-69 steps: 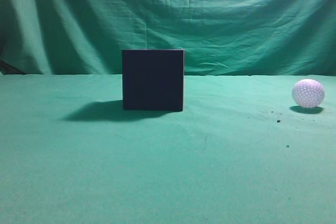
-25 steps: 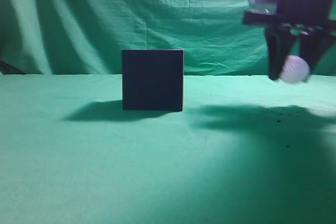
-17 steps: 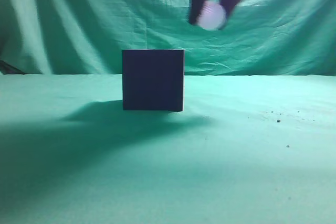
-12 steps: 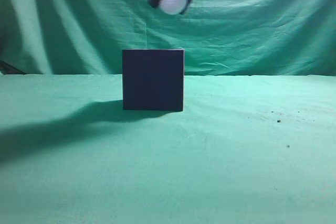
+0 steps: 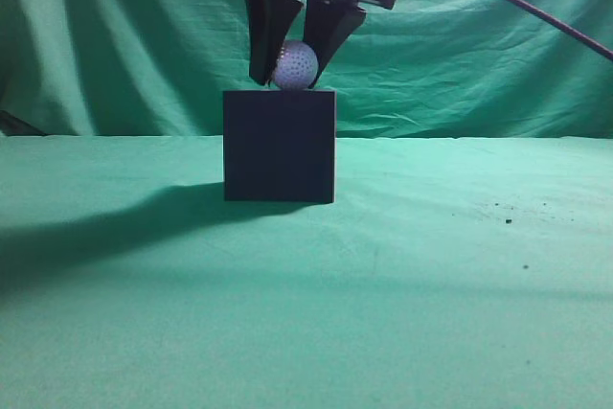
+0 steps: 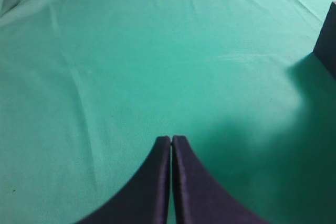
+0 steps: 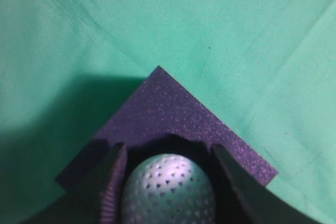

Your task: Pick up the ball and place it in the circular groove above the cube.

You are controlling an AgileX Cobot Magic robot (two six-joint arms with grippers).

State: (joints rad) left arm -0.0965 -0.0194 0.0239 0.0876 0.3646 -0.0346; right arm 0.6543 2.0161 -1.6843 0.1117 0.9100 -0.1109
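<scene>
The black cube (image 5: 279,146) stands on the green cloth left of centre. My right gripper (image 5: 287,77) is right above it, shut on the white dimpled ball (image 5: 295,64), whose underside is level with the cube's top. In the right wrist view the ball (image 7: 168,190) sits between the jaws (image 7: 168,150) over the dark circular groove (image 7: 169,142) in the cube's speckled top (image 7: 173,111). My left gripper (image 6: 171,139) is shut and empty above bare cloth, with a corner of the cube (image 6: 328,40) at the right edge of its view.
Green cloth covers the table (image 5: 431,284) and hangs as a backdrop (image 5: 479,64). A black cable (image 5: 536,11) runs from the right arm across the upper right. A few dark specks (image 5: 508,220) lie on the cloth at the right.
My right gripper lifted the ball from the right of the table, carried it left and up, then came down onto the cube's top. The cube has not moved.
</scene>
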